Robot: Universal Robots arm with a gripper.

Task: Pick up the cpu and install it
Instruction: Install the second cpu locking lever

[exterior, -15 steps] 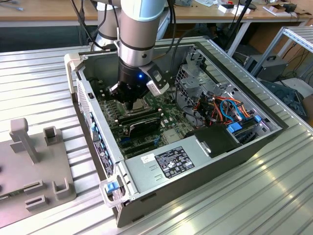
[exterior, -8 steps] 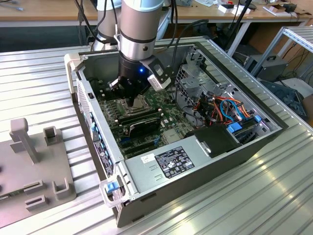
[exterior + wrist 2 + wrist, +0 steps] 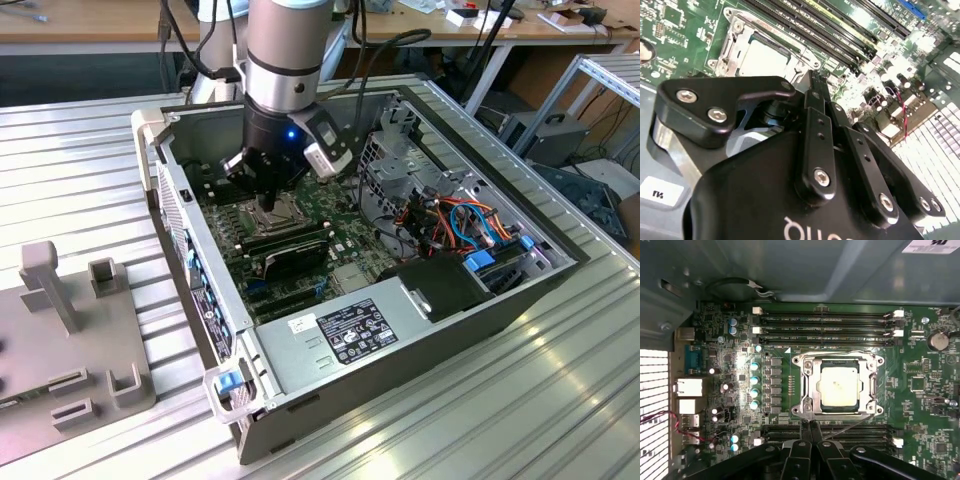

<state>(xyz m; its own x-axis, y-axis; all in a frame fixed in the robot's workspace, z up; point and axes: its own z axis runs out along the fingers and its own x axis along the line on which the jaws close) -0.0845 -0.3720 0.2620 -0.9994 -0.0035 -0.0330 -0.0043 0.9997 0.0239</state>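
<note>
Gripper fingers pressed together, holding nothing — we see it hovering just beside the socket frame on the motherboard. Inside that frame lies the cpu — seated flat, silver top showing.

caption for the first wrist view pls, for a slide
The cpu sits in the motherboard's socket frame, with the hand's closed fingertips just beside the frame's edge.

Exterior view: high, oblique, well back; covers the whole open computer case on the bench.
First wrist view: close, straight down onto the motherboard.
Second wrist view: close, slanted past the hand.
Shared: the socket frame in both wrist views.
</note>
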